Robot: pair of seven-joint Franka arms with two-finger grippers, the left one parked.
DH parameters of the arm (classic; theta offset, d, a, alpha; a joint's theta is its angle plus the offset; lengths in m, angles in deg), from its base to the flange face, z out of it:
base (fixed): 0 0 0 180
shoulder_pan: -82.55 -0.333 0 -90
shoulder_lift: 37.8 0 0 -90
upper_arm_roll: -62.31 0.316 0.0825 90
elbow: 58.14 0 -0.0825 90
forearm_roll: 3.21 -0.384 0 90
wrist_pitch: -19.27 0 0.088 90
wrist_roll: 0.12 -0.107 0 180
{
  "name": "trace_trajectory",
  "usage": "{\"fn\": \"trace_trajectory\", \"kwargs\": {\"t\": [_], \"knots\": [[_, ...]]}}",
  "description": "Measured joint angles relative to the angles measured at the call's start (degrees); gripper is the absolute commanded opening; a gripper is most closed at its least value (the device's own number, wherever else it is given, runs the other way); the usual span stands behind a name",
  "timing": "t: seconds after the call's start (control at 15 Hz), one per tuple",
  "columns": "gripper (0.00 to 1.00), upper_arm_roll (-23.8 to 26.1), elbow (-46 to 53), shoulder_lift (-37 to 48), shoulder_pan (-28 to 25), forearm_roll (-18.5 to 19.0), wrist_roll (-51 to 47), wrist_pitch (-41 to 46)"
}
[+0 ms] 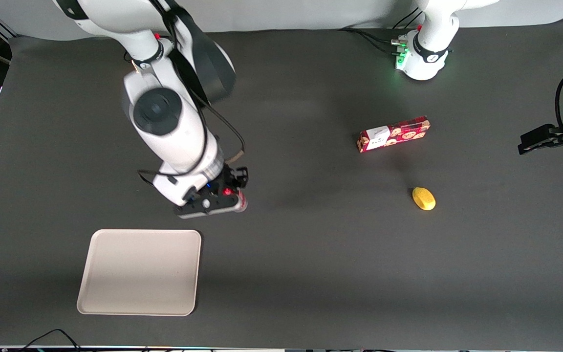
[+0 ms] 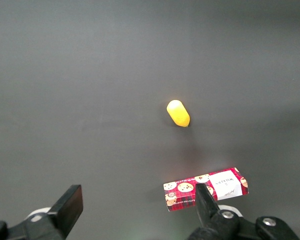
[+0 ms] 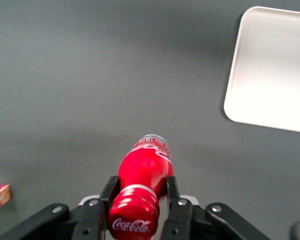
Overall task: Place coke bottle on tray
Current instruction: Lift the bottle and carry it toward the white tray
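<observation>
My right gripper (image 1: 232, 194) is shut on the coke bottle (image 3: 142, 172), a small red bottle with a red cap and clear base. The two fingers (image 3: 172, 192) press its neck from both sides. In the front view only a bit of the bottle (image 1: 240, 200) shows under the gripper. The gripper hangs over the dark table, farther from the front camera than the beige tray (image 1: 140, 271) and a little toward the parked arm's end from it. The tray (image 3: 272, 67) lies empty. The bottle is not touching the table.
A red cookie box (image 1: 393, 134) and a yellow lemon-like object (image 1: 423, 198) lie toward the parked arm's end of the table. Both also show in the left wrist view: the box (image 2: 206, 188) and the yellow object (image 2: 178, 113).
</observation>
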Motion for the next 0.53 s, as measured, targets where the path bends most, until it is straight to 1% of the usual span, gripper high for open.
{"fn": "trace_trajectory", "kwargs": {"t": [0.2, 0.4, 0.53], "knots": [[0.00, 0.1, 0.9, 3.9, -0.1, 0.0, 0.2, 5.8], [0.00, -0.1, 1.4, 4.6, 0.0, 0.0, 0.5, 6.7], [0.00, -1.6, 1.3, 4.4, 0.9, 0.1, 5.0, 6.7]]}}
